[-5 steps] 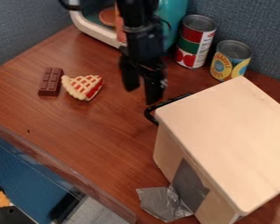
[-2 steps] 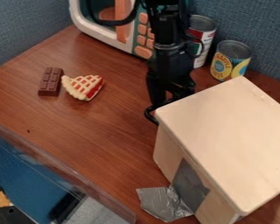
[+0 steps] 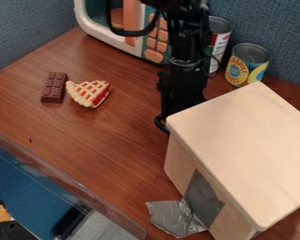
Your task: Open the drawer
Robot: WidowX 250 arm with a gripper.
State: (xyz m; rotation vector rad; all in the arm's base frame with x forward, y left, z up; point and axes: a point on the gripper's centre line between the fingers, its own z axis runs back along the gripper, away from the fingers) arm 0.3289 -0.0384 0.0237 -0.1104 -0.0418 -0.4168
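Down and rightward in view, your gripper (image 3: pixel 177 108) has moved to the black handle (image 3: pixel 159 124) on the wooden cabinet (image 3: pixel 240 145)'s upper-left side. Its bar runs along that edge, its visible end just lower-left of the jaws; you can't tell their opening. Pulling likely means drawing up-left, across the bar.

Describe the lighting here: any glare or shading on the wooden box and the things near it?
Camera view: the wooden box has a brightly lit top and a duller side; the silver tape catches small crinkled highlights; the black arm looks mostly dark, with little surface detail.
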